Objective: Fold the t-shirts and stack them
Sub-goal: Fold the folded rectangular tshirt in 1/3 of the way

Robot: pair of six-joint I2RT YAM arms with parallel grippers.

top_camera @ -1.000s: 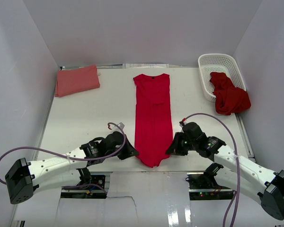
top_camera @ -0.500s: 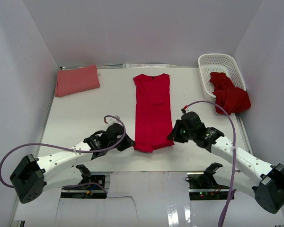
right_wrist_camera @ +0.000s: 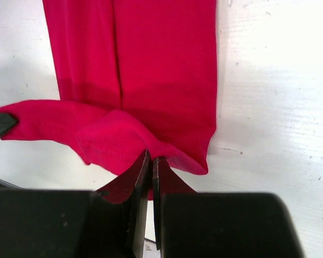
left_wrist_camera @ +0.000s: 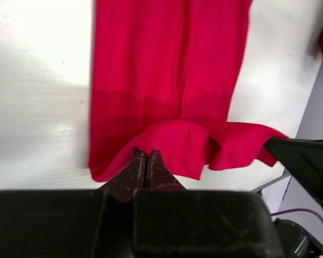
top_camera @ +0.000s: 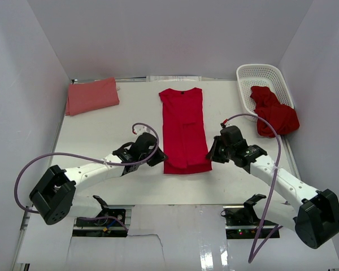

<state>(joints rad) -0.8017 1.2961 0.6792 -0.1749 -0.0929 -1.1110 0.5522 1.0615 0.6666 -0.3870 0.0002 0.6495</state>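
On the table (top_camera: 96, 135) | red t-shirt (top_camera: 183, 121) was soft, light, sagging between holds | left gripper (left_wrist_camera: 147, 160) pinched one hem corner, right gripper (right_wrist_camera: 149, 161) the other | corners judged the best grip.

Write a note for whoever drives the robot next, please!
Left gripper: shut on the near-left hem corner of the middle red t-shirt.
Right gripper: shut on the near-right corner.
Hem is lifted and curled over the shirt; sides already folded in.
Salmon-pink t-shirt lies folded, far left.
Crumpled red t-shirt hangs over the white basket, far right.
Left to do: finish this fold, stack it, then fold the crumpled one.
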